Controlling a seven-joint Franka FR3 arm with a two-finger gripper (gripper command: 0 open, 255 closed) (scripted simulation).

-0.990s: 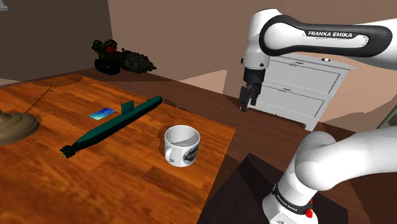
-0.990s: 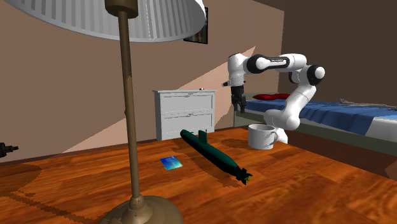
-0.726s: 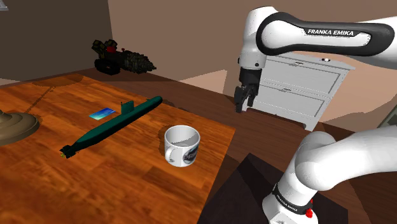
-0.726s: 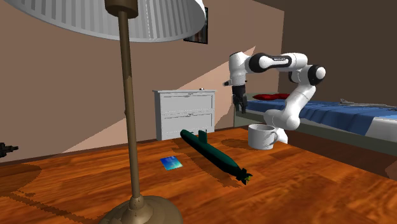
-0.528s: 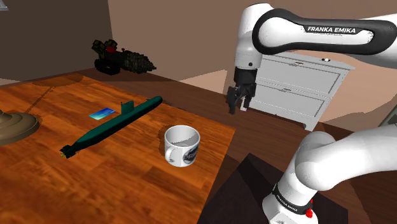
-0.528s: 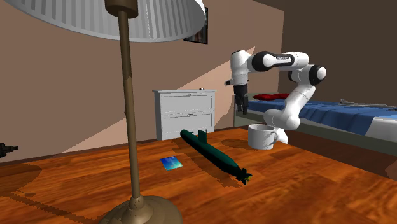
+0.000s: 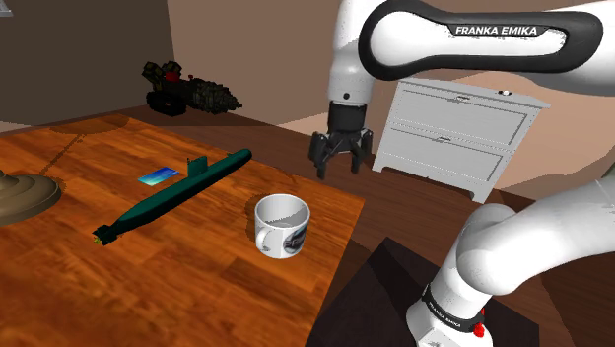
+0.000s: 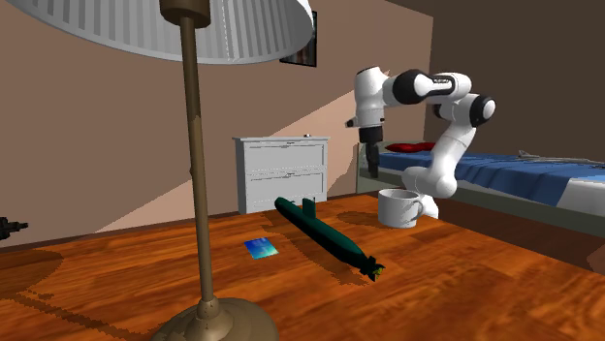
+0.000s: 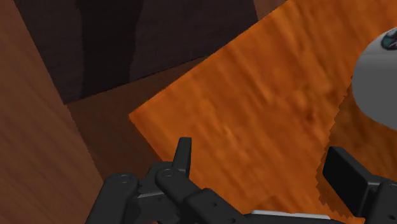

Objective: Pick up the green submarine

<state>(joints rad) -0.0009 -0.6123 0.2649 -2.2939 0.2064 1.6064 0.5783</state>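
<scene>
While claw (image 7: 337, 171) hangs spread wide, green submarine (image 7: 175, 194) lies well apart on table (image 7: 212, 291).

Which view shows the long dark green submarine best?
The shoulder view: the dark green submarine lies full length on the wooden table, seen from above. The second exterior view shows it foreshortened, tail fins nearest. The wrist view faces the table's corner.

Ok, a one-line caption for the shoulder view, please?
Open gripper hovers above the table near the white mug, well short of the green submarine.
</scene>
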